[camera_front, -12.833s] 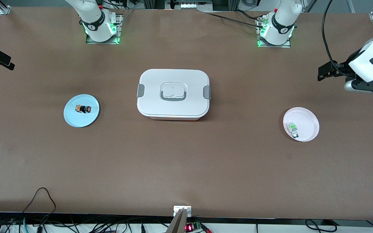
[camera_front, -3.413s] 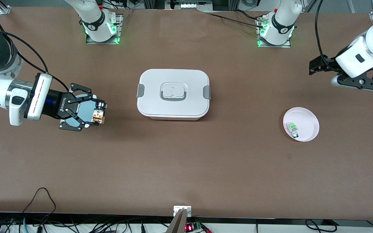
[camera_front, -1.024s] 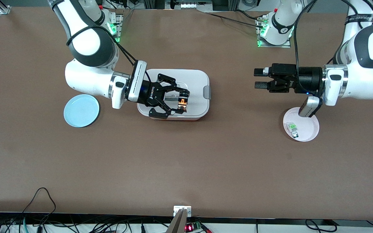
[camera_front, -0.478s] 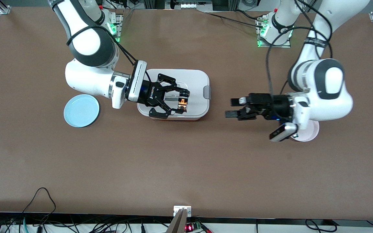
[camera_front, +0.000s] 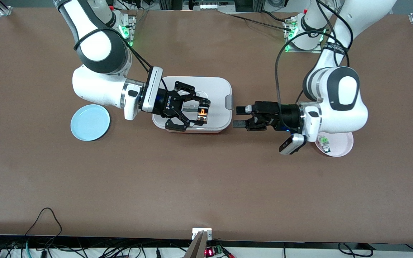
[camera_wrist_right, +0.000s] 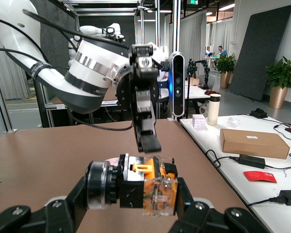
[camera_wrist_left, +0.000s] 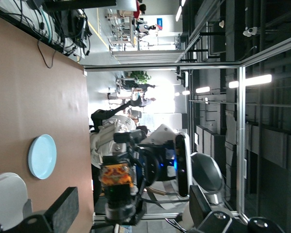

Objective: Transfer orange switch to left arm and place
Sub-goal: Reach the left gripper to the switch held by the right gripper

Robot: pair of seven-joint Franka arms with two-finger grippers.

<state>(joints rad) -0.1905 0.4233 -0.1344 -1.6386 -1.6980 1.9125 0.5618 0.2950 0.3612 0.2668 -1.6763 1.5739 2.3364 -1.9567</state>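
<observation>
The right gripper (camera_front: pixel 200 113) is clamped on the orange switch (camera_front: pixel 202 113), a tiny black-bodied part with an orange section and a round black end, and holds it in the air over the box (camera_front: pixel 218 89), a large white rounded plastic container with grey side clips. The right wrist view shows the switch (camera_wrist_right: pixel 136 184) lying sideways between the two black fingers.

The left gripper (camera_front: pixel 240 116) hangs over the bare brown table (camera_front: pixel 206 186) just beside the box's end toward the left arm, with its fingers spread apart and pointed at the switch; a gap is left between them.

The small round light-blue plate (camera_front: pixel 90 122) toward the right arm's end lies empty. The round pale pink plate (camera_front: pixel 339 148) toward the left arm's end holds only a small clear part with a green piece (camera_front: pixel 324 141).

By the look of it, the pickup and carry are done; the handover between the arms and the final placing are not yet done.
</observation>
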